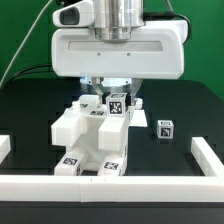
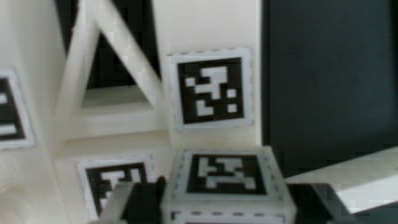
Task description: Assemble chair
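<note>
The chair's white parts (image 1: 90,140) stand joined in the middle of the black table, with tags on their top and side faces. My gripper (image 1: 115,98) hangs right over their top and is shut on a small white tagged cube (image 1: 118,104). In the wrist view the cube (image 2: 222,175) sits between my dark fingers (image 2: 150,197), which press on both of its sides; my gripper (image 2: 226,200) holds it close against the slotted frame (image 2: 98,90), which carries a tag (image 2: 214,88). A second small tagged cube (image 1: 165,129) lies loose on the table at the exterior view's right.
Long plain white border bars run along the front (image 1: 110,186), the exterior view's left (image 1: 5,148) and right (image 1: 205,155). A green wall stands behind the table. The arm's wide white hand (image 1: 118,50) is above the assembly.
</note>
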`<state>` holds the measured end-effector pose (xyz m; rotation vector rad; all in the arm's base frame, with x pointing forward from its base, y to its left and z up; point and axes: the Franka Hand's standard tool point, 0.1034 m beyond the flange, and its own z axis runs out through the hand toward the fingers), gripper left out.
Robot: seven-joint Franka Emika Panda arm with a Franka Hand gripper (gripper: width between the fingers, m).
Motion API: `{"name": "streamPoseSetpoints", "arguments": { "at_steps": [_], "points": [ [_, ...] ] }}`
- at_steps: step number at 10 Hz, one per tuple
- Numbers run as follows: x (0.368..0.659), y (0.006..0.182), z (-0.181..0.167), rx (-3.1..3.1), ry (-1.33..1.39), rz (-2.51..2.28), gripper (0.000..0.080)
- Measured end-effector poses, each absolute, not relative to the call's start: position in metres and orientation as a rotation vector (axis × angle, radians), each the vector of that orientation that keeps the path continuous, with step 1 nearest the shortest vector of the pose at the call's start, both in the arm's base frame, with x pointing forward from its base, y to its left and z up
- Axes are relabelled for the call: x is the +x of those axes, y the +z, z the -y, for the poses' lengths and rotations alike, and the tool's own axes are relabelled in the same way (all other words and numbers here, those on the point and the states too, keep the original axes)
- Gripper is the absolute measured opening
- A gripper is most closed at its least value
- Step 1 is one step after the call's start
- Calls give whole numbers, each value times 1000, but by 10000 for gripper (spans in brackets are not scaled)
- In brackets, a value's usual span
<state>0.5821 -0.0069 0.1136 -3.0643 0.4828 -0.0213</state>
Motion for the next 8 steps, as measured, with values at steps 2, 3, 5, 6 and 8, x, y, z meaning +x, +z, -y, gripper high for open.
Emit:
{"name": "streamPoseSetpoints", "arguments": {
  "at_steps": [2,3,5,6,8],
  "points": [
    [584,114,-1,-2982,22,-861,284],
    [584,114,-3,-2934,36,-1009,284],
    [585,113,-5,-2806,33,-1328,284],
    [584,114,-3,-2804,33,-1328,284],
    [584,114,0,-2788,40,-1350,284]
  ]
}}
